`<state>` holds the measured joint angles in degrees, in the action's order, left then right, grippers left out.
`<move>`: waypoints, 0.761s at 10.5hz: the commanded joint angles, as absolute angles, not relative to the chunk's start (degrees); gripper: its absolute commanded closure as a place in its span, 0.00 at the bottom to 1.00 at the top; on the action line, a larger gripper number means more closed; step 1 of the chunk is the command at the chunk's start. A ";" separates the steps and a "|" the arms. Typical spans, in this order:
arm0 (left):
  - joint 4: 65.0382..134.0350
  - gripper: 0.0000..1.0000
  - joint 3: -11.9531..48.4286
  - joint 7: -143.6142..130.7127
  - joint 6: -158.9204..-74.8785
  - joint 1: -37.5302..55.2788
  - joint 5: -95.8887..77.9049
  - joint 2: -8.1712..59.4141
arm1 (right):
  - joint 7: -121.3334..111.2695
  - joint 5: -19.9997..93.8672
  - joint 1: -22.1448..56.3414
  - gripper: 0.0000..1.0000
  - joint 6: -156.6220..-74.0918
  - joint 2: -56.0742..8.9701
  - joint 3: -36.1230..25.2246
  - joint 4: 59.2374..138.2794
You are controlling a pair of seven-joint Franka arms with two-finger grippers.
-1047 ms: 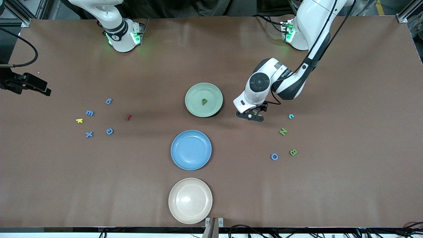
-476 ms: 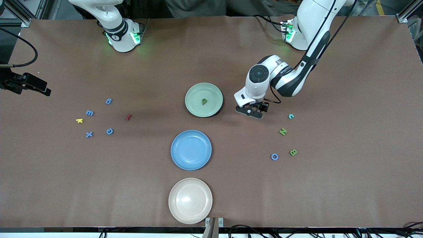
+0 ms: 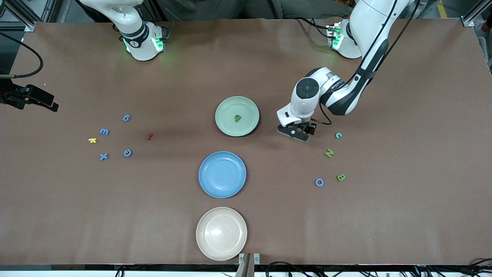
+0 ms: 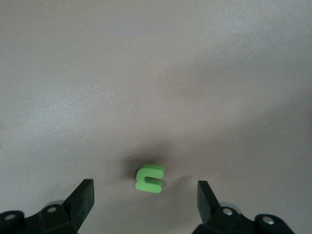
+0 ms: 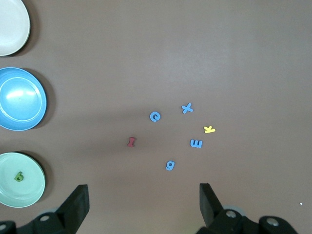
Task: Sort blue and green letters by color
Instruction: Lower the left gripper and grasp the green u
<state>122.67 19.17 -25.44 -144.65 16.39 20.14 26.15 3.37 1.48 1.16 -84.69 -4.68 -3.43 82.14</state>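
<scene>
My left gripper [image 3: 294,132] hangs low over the table beside the green plate [image 3: 248,109], open. A small green letter [image 4: 149,178] lies flat on the table between its fingers [image 4: 84,194], touching neither. One green letter [image 3: 238,118] lies in the green plate. Green N [image 3: 329,153], green B [image 3: 341,177], a teal c [image 3: 338,135] and a blue O [image 3: 319,182] lie toward the left arm's end. Several blue letters [image 3: 104,131] lie toward the right arm's end. My right gripper [image 5: 143,187] is open, high over those blue letters [image 5: 169,165].
The blue plate [image 3: 222,174] and the cream plate [image 3: 221,233] stand nearer the front camera than the green plate, both bare. A yellow letter [image 3: 92,140] and a dark red letter [image 3: 149,136] lie among the blue ones.
The left arm's wrist has swung a little toward the left arm's end, with the gripper staying low over the same spot. The green letter under it no longer shows in the front view.
</scene>
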 commanded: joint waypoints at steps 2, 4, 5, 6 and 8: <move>125.68 0.13 19.51 -24.70 -149.24 15.21 21.62 26.45 | 2.55 0.18 1.14 0.00 -84.11 -4.04 -3.43 81.91; 125.95 0.15 19.51 -24.70 -149.94 15.21 21.62 26.89 | 2.55 0.18 1.14 0.00 -84.20 -4.04 -3.43 81.83; 125.77 0.15 19.51 -24.70 -150.03 15.21 21.62 27.16 | 2.55 0.09 1.14 0.00 -84.20 -4.13 -3.43 81.74; 125.77 0.18 19.42 -24.70 -150.03 15.21 21.62 27.25 | 2.55 0.17 1.14 0.00 -84.20 -4.13 -3.43 81.48; 125.77 0.21 19.34 -24.70 -150.55 15.21 21.62 27.60 | 2.55 0.18 1.32 0.00 -84.11 -4.13 -3.25 81.47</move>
<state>125.26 19.16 -25.05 -148.82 15.93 20.15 27.33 3.08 1.00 1.16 -84.69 -4.68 -3.48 81.86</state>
